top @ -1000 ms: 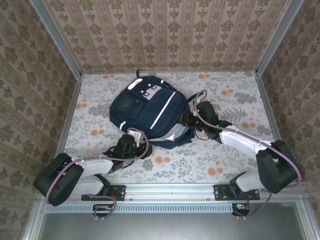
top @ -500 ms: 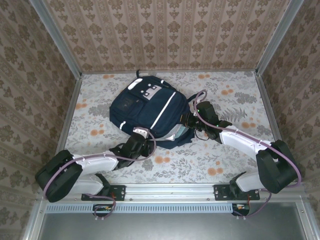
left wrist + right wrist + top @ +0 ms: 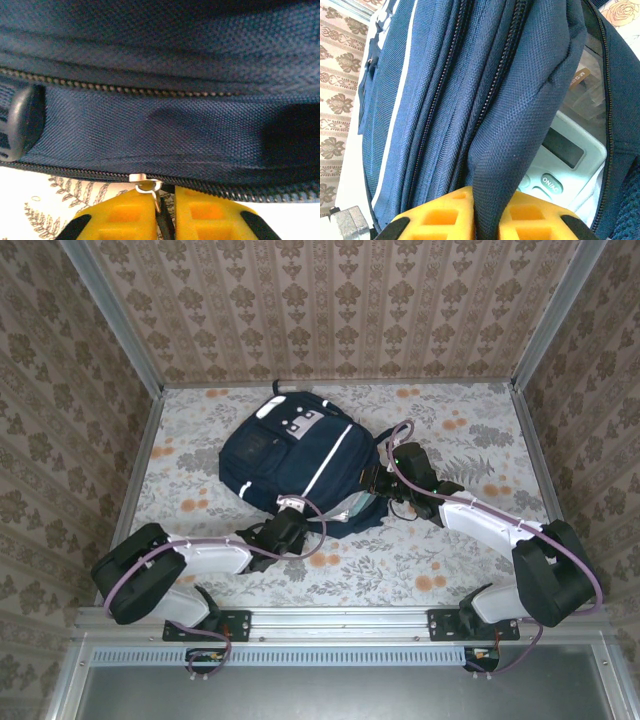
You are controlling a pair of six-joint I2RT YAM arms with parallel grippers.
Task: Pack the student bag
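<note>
The student bag (image 3: 290, 455), navy with white stripes, lies flat mid-table with its opening toward the near right. My left gripper (image 3: 291, 527) is at the bag's near edge. In the left wrist view its yellow fingers (image 3: 120, 217) are shut on the thin metal zipper pull (image 3: 157, 199), which hangs from the slider (image 3: 140, 177) on the bag's lower zip. My right gripper (image 3: 373, 481) is at the bag's right side, shut on a fold of navy fabric (image 3: 515, 150) at the opening's edge. Inside the opening lies a white calculator (image 3: 562, 160).
A floral cloth (image 3: 450, 540) covers the table, with patterned walls and metal rails (image 3: 140, 470) on three sides. A black round plastic piece (image 3: 22, 122) sits on the bag left of the slider. Bare cloth lies right of and behind the bag.
My left arm has turned at the bag's near edge and its jaws have closed on the zipper pull. The right arm has kept still, holding the fabric.
</note>
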